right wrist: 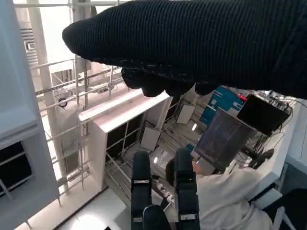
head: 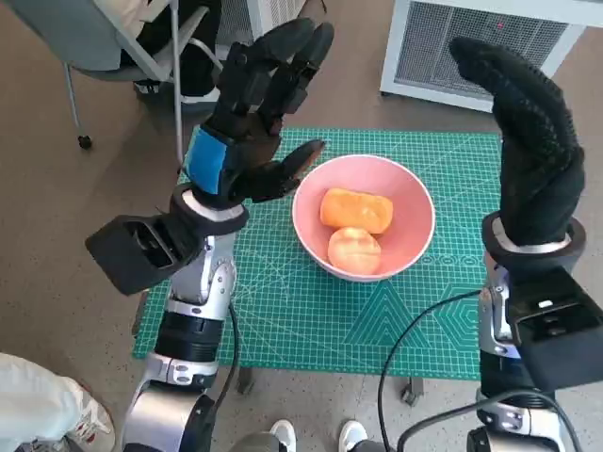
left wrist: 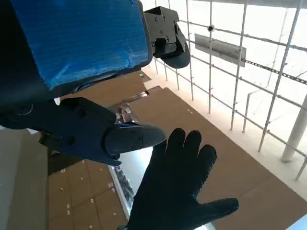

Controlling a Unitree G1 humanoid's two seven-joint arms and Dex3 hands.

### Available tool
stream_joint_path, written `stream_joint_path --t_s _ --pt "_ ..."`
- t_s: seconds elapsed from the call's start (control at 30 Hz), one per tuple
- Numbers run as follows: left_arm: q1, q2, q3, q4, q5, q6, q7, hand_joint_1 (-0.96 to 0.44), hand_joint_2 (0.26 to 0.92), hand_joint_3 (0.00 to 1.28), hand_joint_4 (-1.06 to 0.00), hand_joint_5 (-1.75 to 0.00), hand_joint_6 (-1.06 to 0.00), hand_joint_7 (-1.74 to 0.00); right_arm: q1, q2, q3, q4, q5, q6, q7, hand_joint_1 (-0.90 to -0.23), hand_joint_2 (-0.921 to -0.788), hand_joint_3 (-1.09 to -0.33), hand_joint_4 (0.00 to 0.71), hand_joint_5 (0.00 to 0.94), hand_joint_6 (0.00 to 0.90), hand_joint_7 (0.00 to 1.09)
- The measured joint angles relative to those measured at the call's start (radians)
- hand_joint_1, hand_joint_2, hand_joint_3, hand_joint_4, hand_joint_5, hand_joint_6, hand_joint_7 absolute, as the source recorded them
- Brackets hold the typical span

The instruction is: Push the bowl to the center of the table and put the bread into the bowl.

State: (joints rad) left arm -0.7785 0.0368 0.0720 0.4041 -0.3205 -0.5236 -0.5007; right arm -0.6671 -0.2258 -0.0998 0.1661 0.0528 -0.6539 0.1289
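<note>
Green mat (head: 283,320) has the pink bowl (head: 415,202) mid-table, bread (head: 356,210) inside; left hand (head: 259,104) and right hand (head: 528,141) raised, spread, empty; looks done.

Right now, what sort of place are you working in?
Probably a lab or workshop, not a kitchen. The table is covered by a green cutting mat, a wheeled office chair stands beside it, and the right wrist view shows monitors at a workbench.

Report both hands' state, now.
Left hand: open, raised, holding nothing.
Right hand: open, raised, holding nothing.
</note>
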Motion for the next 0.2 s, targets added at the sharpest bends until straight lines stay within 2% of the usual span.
stream_joint_path --t_s 0.2 --pt "0.009 -0.002 0.000 -0.028 0.000 0.001 0.007 -0.42 0.921 0.43 -0.22 -0.05 0.00 -0.76 -0.003 0.000 0.000 -0.009 0.005 0.015 0.000 -0.574 -0.921 -0.742 0.291 0.001 0.022 0.70"
